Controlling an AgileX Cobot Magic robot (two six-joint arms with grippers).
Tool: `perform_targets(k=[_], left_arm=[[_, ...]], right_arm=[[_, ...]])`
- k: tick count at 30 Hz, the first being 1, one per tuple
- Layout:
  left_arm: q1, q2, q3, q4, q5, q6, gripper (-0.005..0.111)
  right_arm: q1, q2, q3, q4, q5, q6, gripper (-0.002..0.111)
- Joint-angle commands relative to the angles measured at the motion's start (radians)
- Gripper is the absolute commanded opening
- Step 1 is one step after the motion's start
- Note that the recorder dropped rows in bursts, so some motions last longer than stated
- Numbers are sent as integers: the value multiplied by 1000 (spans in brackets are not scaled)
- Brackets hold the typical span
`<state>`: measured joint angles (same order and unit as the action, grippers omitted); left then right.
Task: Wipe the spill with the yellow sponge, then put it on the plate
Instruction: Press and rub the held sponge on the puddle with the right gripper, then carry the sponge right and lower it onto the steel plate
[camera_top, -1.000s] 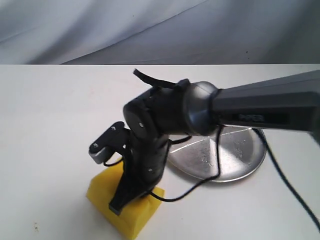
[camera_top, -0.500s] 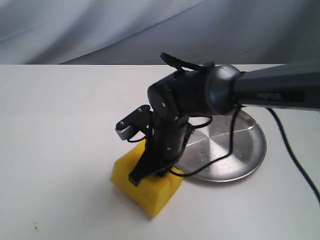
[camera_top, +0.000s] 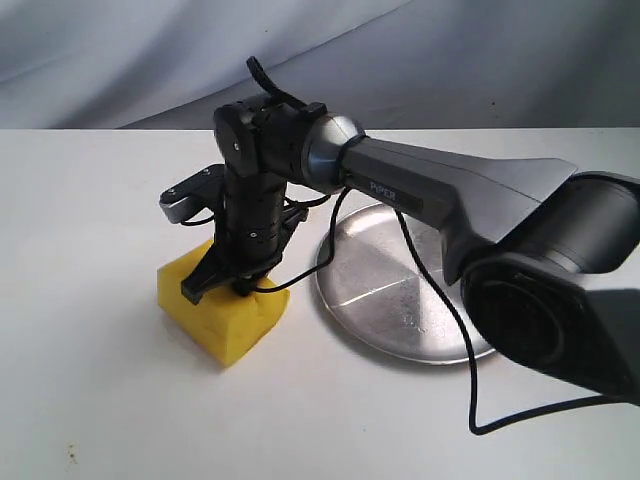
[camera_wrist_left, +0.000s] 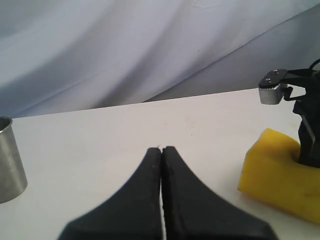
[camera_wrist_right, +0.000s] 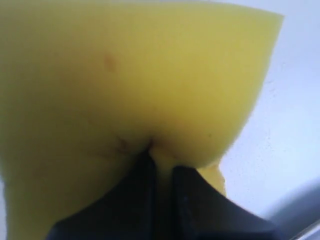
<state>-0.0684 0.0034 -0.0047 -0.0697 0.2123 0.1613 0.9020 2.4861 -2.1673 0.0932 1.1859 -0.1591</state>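
Observation:
The yellow sponge (camera_top: 220, 312) rests on the white table just left of the plate (camera_top: 400, 290), a round shiny metal dish. My right gripper (camera_top: 238, 283) points straight down and is shut on the sponge's top, pinching the foam. In the right wrist view the sponge (camera_wrist_right: 130, 80) fills the frame and a fold of it is squeezed at my right gripper (camera_wrist_right: 161, 162). The sponge (camera_wrist_left: 280, 172) also shows in the left wrist view. My left gripper (camera_wrist_left: 161, 149) is shut on nothing, high over bare table. No spill is visible; the sponge may cover it.
A small metal cup (camera_wrist_left: 10, 160) stands on the table in the left wrist view. The right arm (camera_top: 470, 200) reaches over the plate, its black cable (camera_top: 440, 330) hanging across it. A grey cloth backdrop (camera_top: 150, 50) lines the table's far edge.
The right gripper has dragged the sponge across the table, first right toward the plate, then back left and a little farther away. The arm has swung round with it.

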Motion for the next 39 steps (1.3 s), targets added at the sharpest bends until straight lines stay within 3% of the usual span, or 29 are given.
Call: perform_targets(k=[1,15,23,29,39], left_arm=[[-1,-3,5,1,-7,-2,0],[-1,-3,5,1,-7,-2,0],[-1,-3,5,1,-7,-2,0],[-1,-3,5,1,-7,-2,0],[-1,-3,5,1,-7,-2,0]], right_arm=[[31,-9,74,19,21,-17,0],[66,-459,786,-12,-196,-43,0],[54,-767,914,-213,-279,111,0],[-66,-897,914,-383,-369,244,0],[-365,-840,914,-289,-474,246,0]])
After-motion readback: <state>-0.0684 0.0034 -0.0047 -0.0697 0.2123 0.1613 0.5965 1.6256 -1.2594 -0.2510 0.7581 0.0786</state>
